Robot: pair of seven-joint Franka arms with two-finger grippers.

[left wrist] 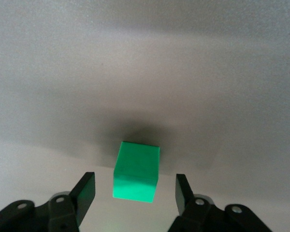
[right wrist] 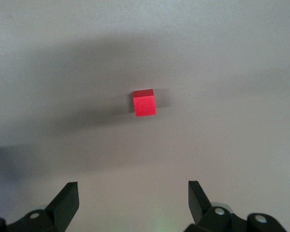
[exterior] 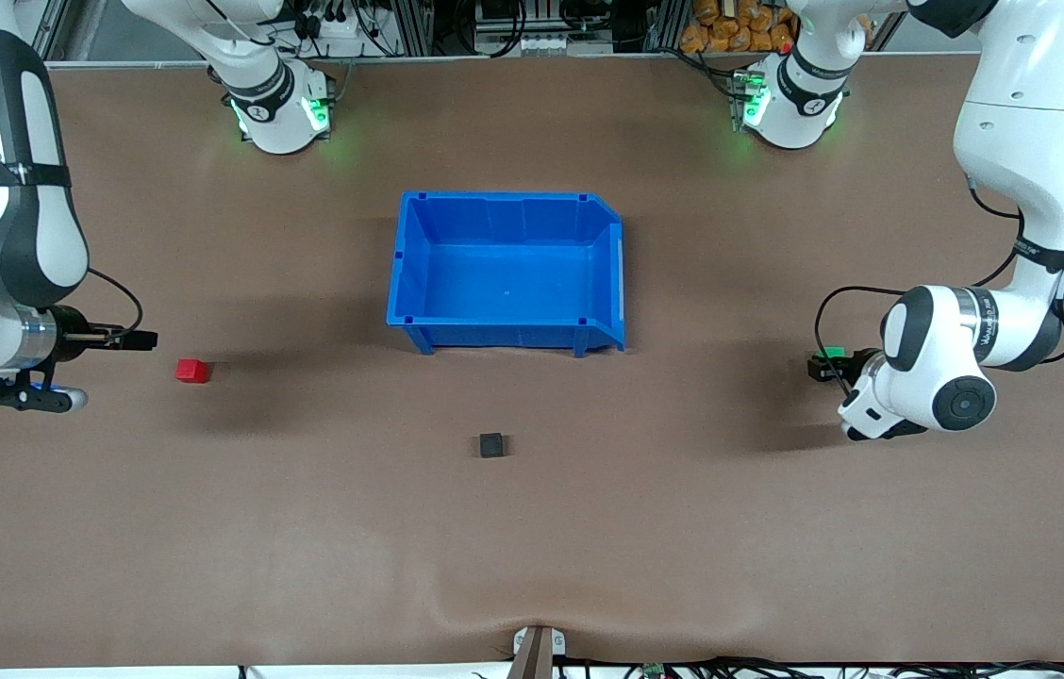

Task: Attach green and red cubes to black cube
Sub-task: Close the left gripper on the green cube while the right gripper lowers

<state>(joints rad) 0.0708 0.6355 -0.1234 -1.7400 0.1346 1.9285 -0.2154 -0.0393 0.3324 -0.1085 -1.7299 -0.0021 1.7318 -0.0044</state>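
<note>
The green cube (left wrist: 136, 170) sits on the table between the open fingers of my left gripper (left wrist: 134, 191), with a gap on each side. In the front view the green cube (exterior: 834, 353) peeks out at the left gripper (exterior: 820, 366), at the left arm's end of the table. The red cube (exterior: 192, 370) lies at the right arm's end. My right gripper (exterior: 143, 339) is open and empty, over the table just short of the red cube (right wrist: 144, 102), which lies ahead of the right gripper (right wrist: 133, 195). The black cube (exterior: 491, 444) lies alone mid-table, nearer the front camera than the bin.
A blue bin (exterior: 419, 273), empty, stands in the middle of the table, farther from the front camera than the black cube. The brown table mat (exterior: 532, 528) is bare around the cubes.
</note>
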